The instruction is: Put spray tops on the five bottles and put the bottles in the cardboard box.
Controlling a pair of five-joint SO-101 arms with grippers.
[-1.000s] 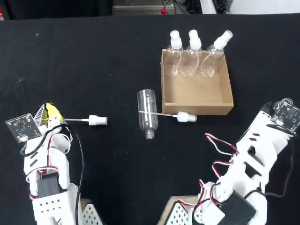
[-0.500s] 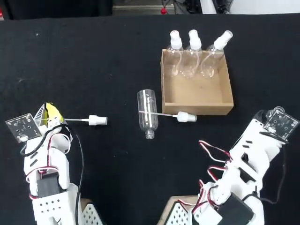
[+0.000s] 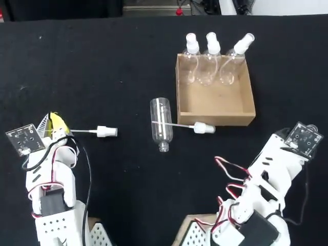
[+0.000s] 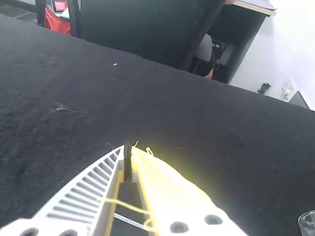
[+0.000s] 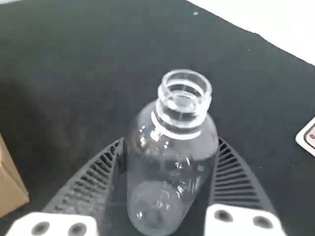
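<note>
Stretching wide, black tabletop (image 3: 102, 61), white wall (image 4: 295, 44) beyond, right hand (image 5: 170, 145) opening around uncapped bottle (image 5: 170, 162), left hand (image 4: 129, 150) closed empty.

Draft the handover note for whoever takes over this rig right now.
Left gripper: shut, at the table's near left; a spray top lies beside it, its tube reaching the gripper; whether pinched, cannot tell.
Right gripper: opening around an uncapped bottle, near the cardboard box's near right corner.
Done: three capped bottles are in the box, tops at its far wall.
On the table: a second uncapped bottle lies left of the box; a second spray top lies by the box's near wall, its tube across that bottle.
Left: cap both bottles, box both.
</note>
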